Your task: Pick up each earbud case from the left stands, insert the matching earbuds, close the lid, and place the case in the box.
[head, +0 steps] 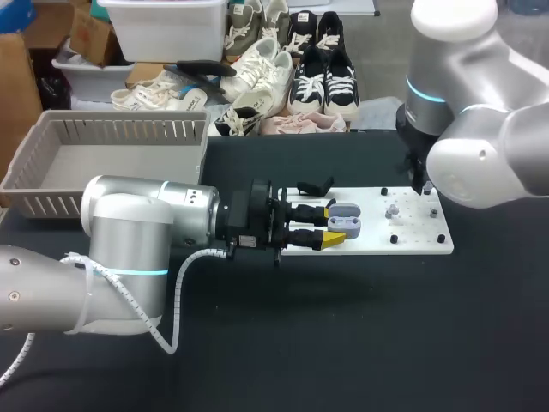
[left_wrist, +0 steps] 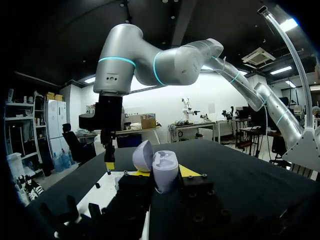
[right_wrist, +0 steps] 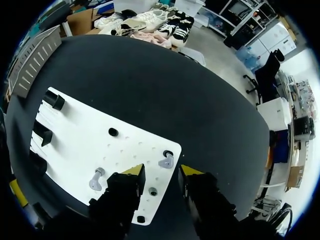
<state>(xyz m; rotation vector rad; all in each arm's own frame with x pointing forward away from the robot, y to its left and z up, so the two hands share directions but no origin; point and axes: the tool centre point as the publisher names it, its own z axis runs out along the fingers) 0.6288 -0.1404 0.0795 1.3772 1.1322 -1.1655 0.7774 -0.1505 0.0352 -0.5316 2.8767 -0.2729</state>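
Head view had the left gripper [head: 333,225] out over the left end of the white board [head: 412,245]. Its fingers were closed on the earbud case [head: 345,220] from either side, and the case looked clear of the black stands [head: 313,186].

Over to the right wrist view: the right gripper [right_wrist: 163,172] hung above the board's other end, fingers parted and carrying nothing. One lavender earbud [right_wrist: 166,161] sat just ahead of the gap between the yellow tips, with a second earbud [right_wrist: 96,178] off beside one finger.

So the step, by my reading, was fetching that first bud. Best play: drop straight down with the bud centred between the fingers, and pinch its body gently so it doesn't skid off the board. The left arm should hold steady meanwhile.

As for the case, left wrist view showed it lid-open, the hollow of the base facing up and the lid swung toward the table's far side. Opened out, its long axis ran across the fingers, near edge to far. The grey box [head: 51,202] sat well apart at the left.
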